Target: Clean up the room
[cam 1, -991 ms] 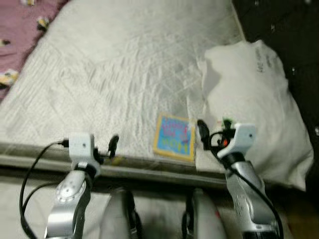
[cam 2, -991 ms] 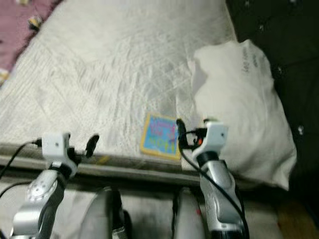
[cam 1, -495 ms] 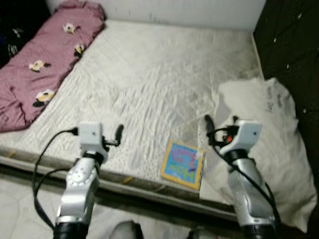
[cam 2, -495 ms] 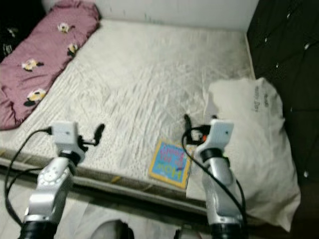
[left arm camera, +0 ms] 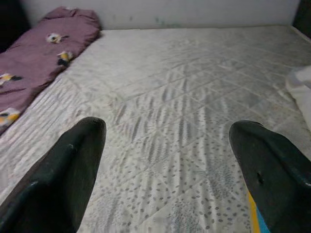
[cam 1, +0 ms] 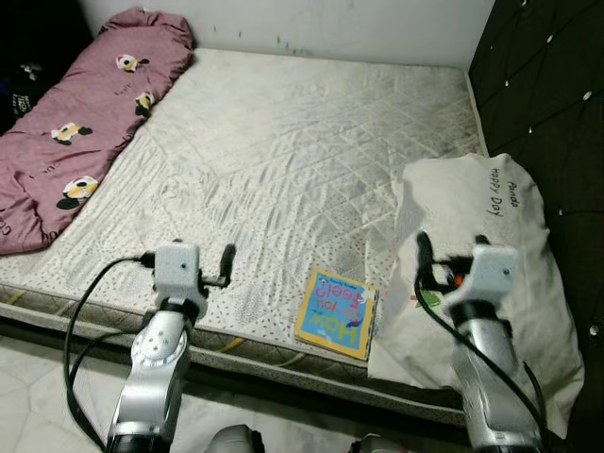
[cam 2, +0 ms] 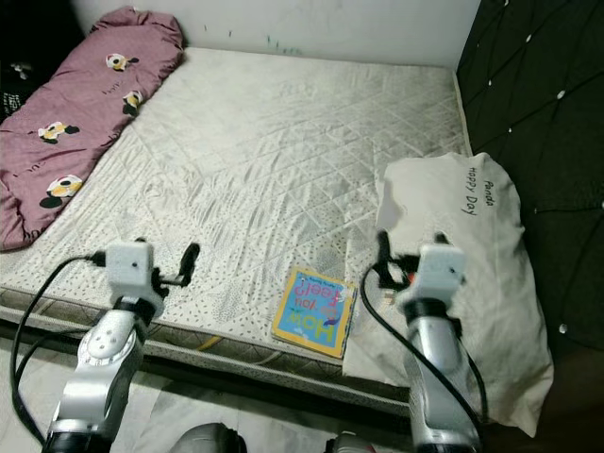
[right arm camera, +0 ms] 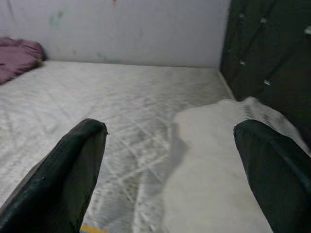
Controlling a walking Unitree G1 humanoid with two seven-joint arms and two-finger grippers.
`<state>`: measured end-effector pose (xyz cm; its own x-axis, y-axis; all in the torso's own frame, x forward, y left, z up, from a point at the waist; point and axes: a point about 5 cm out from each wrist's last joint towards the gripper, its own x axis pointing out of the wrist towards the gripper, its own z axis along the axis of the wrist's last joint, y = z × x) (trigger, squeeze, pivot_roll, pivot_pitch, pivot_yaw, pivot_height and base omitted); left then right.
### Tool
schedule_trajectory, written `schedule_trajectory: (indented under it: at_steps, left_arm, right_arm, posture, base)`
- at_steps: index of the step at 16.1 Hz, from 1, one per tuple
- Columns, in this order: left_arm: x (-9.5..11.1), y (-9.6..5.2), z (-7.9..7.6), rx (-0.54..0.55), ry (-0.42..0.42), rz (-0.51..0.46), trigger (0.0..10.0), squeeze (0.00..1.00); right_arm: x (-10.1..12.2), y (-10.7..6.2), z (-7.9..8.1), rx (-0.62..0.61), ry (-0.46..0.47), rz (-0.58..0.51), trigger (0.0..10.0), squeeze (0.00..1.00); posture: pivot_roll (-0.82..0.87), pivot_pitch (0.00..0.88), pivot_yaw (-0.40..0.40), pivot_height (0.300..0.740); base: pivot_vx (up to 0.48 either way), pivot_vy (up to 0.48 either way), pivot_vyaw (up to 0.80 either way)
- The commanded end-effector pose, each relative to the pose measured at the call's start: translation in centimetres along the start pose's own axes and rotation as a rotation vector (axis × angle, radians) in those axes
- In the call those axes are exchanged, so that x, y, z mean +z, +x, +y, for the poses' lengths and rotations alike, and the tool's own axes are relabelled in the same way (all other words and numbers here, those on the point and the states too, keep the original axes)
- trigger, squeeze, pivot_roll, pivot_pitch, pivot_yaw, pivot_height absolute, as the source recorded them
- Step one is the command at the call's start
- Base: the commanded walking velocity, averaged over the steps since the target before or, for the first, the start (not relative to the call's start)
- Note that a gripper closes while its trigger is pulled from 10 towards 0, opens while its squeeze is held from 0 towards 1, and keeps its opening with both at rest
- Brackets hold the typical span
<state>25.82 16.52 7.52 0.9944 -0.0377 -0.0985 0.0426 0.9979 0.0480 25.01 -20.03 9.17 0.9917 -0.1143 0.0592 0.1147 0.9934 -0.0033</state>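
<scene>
Your head camera has tilted up since a second ago: far wall and whole maroon cartoon-print bolster (cam 1: 80, 113) along mattress's left edge now in frame; things themselves unmoved. Both arms still raised over near edge of white quilted mattress (cam 1: 283, 142). Left gripper (left arm camera: 170, 170) fingers spread wide, holding nothing. Right gripper (right arm camera: 175, 174) likewise wide open, empty, above white pillow (cam 1: 491, 255) at near right corner. Blue-and-yellow children's book (cam 1: 337, 313) flat at near edge, touching pillow. Book title large enough to read.
</scene>
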Motion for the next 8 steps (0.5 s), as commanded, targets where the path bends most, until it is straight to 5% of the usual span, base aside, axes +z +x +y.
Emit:
schedule_trajectory:
  at_steps: [1,2,5,8]
  left_arm:
    - [0.1,-0.2,0.5,0.029,0.01,-0.013,10.0,0.0]
    - [-0.4,-0.4,0.4,0.031,-0.013,0.005,10.0,0.0]
    - [-0.7,-0.1,-0.3,0.007,-0.032,0.019,10.0,0.0]
    - [-0.7,0.3,-0.6,-0.008,-0.063,0.03,10.0,0.0]
  right_arm:
    - [-0.2,-0.2,-0.2,-0.016,0.012,-0.012,10.0,0.0]
    - [-1.1,-0.9,-0.5,-0.023,-0.052,0.045,10.0,0.0]
    - [-1.5,-1.1,-0.2,-0.009,-0.007,0.091,10.0,0.0]
    - [-1.5,-1.0,-0.6,-0.023,0.0,0.096,10.0,0.0]
  posture:
    - [-0.03,0.0,0.023,0.74]
    - [-0.03,0.0,0.016,0.74]
    - [-0.04,0.0,0.015,0.74]
    - [-0.06,0.0,0.009,0.74]
  base:
    - [0.0,0.0,0.0]
    - [0.0,0.0,0.0]
    - [0.0,0.0,0.0]
    - [0.0,0.0,-0.8]
